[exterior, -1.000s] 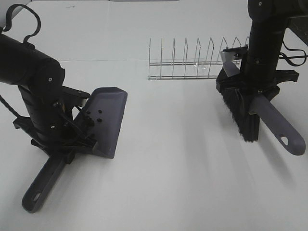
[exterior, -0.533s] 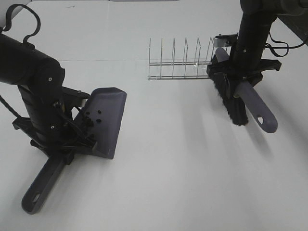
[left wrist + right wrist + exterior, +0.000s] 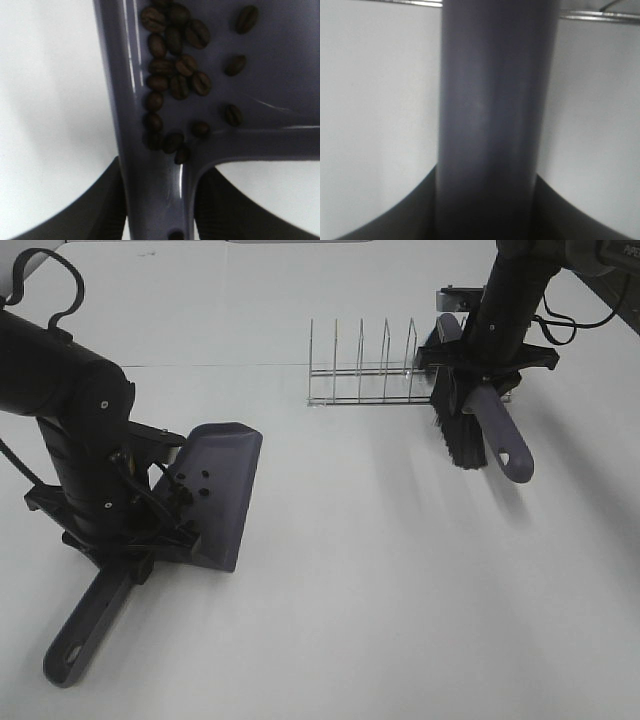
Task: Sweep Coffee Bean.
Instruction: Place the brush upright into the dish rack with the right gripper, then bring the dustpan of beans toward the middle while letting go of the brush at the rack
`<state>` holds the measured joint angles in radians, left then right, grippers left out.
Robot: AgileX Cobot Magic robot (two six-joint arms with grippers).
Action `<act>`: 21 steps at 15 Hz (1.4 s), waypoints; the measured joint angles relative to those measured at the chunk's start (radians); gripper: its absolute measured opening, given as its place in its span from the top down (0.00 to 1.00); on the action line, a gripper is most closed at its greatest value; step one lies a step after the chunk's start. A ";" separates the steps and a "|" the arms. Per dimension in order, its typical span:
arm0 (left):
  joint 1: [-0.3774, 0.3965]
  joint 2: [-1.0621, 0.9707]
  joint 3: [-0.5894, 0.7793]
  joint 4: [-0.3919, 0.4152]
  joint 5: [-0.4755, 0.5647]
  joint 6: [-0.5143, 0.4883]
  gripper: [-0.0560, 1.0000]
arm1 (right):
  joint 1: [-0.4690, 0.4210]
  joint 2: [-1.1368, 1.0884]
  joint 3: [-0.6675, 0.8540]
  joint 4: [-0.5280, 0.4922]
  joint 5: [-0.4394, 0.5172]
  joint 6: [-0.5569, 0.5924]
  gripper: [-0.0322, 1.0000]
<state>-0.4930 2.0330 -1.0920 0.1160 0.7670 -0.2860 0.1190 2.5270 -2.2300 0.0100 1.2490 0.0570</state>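
The grey-purple dustpan (image 3: 228,488) rests on the white table at the left, its long handle (image 3: 85,630) pointing toward the front. My left gripper (image 3: 150,538) is shut on that handle where it meets the pan. Several dark coffee beans (image 3: 198,480) lie in the pan. In the left wrist view the beans (image 3: 175,65) cluster in a corner of the pan (image 3: 280,75). My right gripper (image 3: 487,368) is shut on the brush handle (image 3: 497,432) and holds it above the table in front of the rack. The black bristles (image 3: 458,432) hang down. The right wrist view shows the handle (image 3: 490,100).
A wire dish rack (image 3: 365,375) stands at the back middle, and its right end is just behind the brush. Its wire also shows in the right wrist view (image 3: 590,15). White table (image 3: 380,580) lies between the dustpan and the brush.
My right arm has carried the brush back and to the left, away from the front right and up to the rack's right end. The left arm and dustpan have not moved.
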 joint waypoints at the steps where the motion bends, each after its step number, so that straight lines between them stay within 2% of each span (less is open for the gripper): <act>1: 0.000 0.000 0.000 -0.001 0.002 0.000 0.64 | -0.012 0.014 -0.036 0.018 -0.005 0.002 0.71; 4: 0.000 0.000 0.000 -0.006 0.004 0.000 0.64 | -0.031 0.026 -0.070 0.081 -0.011 0.002 0.71; 9: 0.001 0.000 0.000 -0.020 0.007 0.000 0.64 | -0.034 0.027 -0.071 0.109 -0.011 -0.001 0.70; 10: 0.001 0.000 0.000 -0.021 0.007 -0.001 0.64 | -0.034 0.027 -0.072 0.113 -0.016 -0.001 0.63; 12: 0.001 0.000 0.000 -0.023 0.009 -0.002 0.64 | -0.034 0.027 -0.074 0.115 -0.019 0.007 0.41; 13: 0.001 0.000 0.000 -0.023 0.010 -0.002 0.64 | -0.034 0.026 -0.074 0.117 -0.019 0.007 0.34; 18: 0.001 0.000 0.000 -0.024 0.010 -0.002 0.64 | -0.035 -0.049 -0.069 0.120 -0.022 0.007 0.29; 21: 0.001 0.000 0.000 -0.038 0.009 -0.011 0.64 | -0.035 -0.182 0.088 0.149 -0.030 0.007 0.29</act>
<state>-0.4920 2.0330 -1.0920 0.0780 0.7760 -0.2970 0.0840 2.3450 -2.1420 0.1590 1.2190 0.0640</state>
